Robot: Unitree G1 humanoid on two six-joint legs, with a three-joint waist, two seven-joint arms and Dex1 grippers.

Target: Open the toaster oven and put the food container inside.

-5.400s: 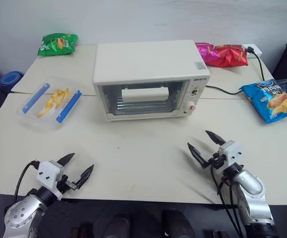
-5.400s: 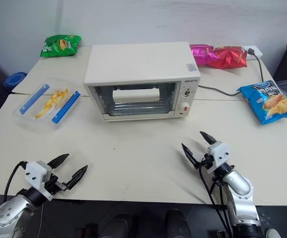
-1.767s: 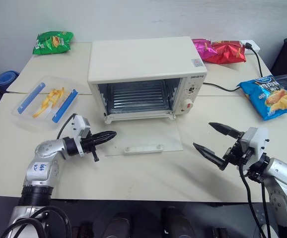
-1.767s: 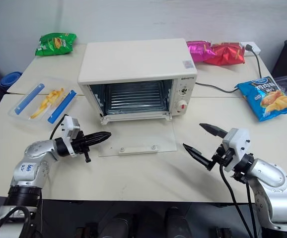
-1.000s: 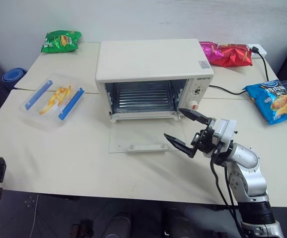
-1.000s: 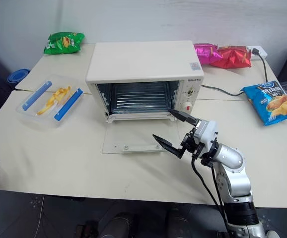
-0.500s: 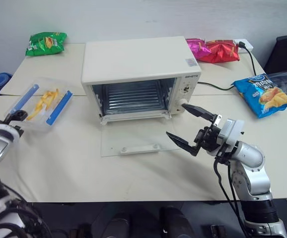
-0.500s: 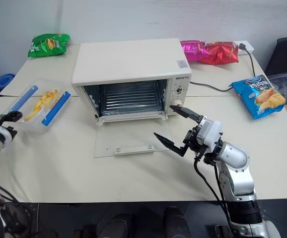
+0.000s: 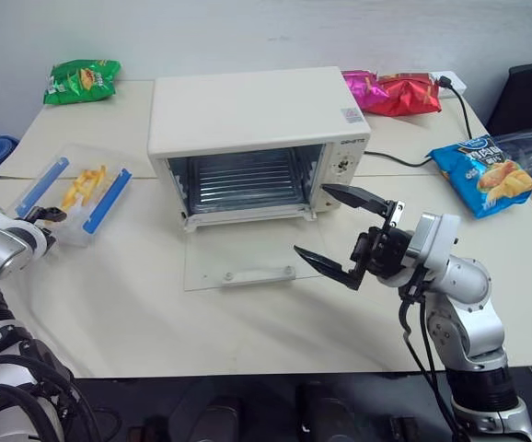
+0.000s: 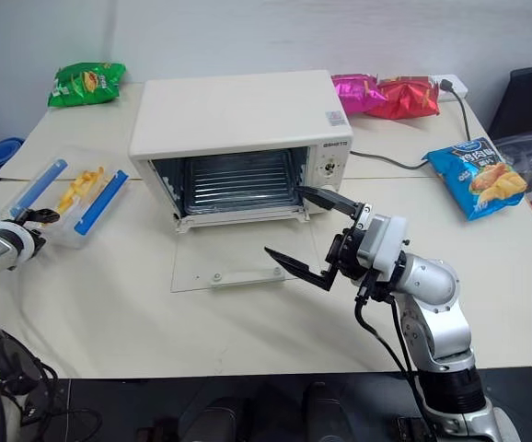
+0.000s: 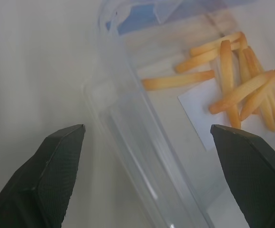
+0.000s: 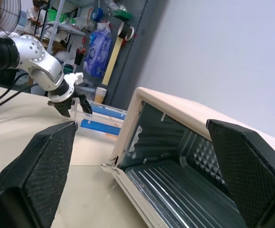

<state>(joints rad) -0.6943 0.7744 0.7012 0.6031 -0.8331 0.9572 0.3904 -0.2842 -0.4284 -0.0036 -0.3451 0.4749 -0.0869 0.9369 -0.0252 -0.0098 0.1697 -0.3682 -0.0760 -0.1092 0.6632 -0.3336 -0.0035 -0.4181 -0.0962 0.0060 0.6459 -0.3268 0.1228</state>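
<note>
The food container (image 9: 71, 191) sits at the left side of the frame, on the table (image 9: 248, 322), well apart from the toaster oven (image 9: 257, 138) in the upper middle. It is a shallow clear plastic box with two blue clips on its long sides and yellow fries (image 11: 237, 76) lying loose inside. I judge it light and rather thin, so the walls may bend if squeezed hard, and the smooth plastic could slip. A good place to hold is probably the near rim or short end wall (the clips look firmer, but they could pop open).

The left gripper (image 9: 45, 217) is at the near end of the box, jaws spread wide on both sides of the rim, holding nothing. The right gripper (image 9: 337, 232) hovers in front of the oven, above its glass door (image 9: 248, 258), which lies flat open; these jaws are also wide apart and empty.
</note>
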